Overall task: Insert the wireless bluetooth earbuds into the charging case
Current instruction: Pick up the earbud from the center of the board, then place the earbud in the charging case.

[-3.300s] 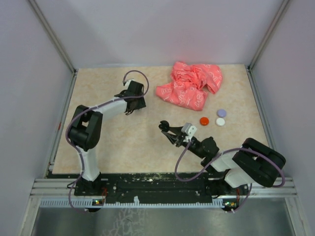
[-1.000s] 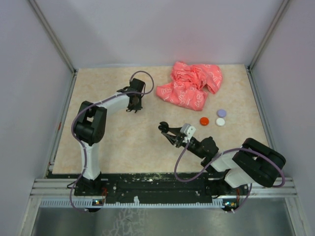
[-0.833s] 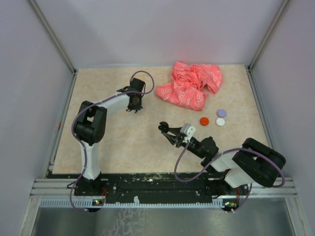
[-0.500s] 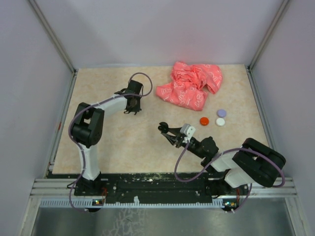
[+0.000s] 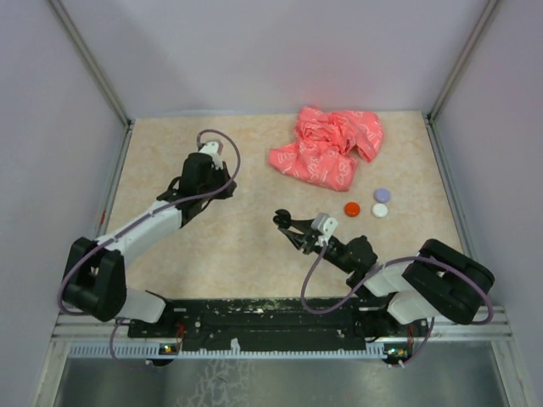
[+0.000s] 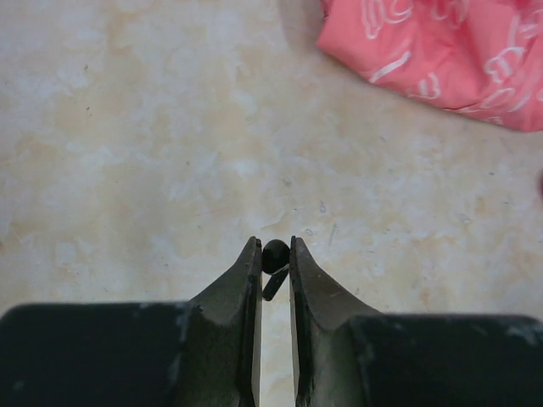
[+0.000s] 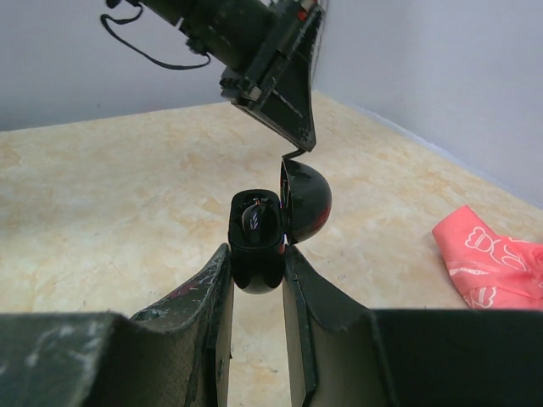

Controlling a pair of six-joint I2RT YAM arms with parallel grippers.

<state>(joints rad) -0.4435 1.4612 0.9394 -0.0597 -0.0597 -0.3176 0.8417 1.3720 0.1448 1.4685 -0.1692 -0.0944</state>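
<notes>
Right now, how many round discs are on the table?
3, by the pink cloth: red disc leftmost, purple disc, white disc just nearer than it. The cloth may hide others.

Beige table (image 5: 212, 246) bears pink cloth (image 5: 327, 148) and three discs (image 5: 352, 208).

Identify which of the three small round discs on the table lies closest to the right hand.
The red disc: it sits left of the purple disc and the white disc, on the side facing the right hand.

Three discs (image 5: 352, 208) (image 5: 382, 194) (image 5: 380, 209), one cloth (image 5: 327, 148), one case (image 7: 257, 250), one earbud (image 6: 275, 254).
</notes>
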